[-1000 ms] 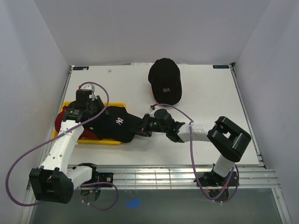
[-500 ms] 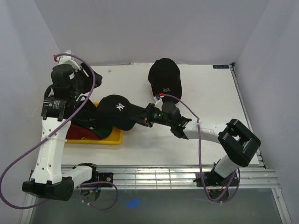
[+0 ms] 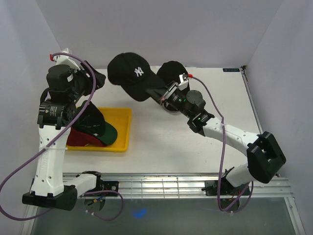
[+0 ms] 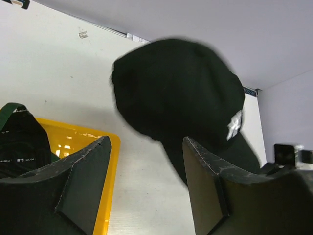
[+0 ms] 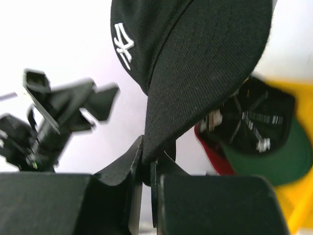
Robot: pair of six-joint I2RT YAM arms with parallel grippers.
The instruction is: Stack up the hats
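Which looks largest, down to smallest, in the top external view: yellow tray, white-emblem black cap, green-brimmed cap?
1. yellow tray
2. white-emblem black cap, held up nearer the camera, so its rank is unsure
3. green-brimmed cap, partly hidden

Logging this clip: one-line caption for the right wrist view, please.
Right gripper shut on the brim of a black fabric baseball cap with white emblem, yellow tray beyond.
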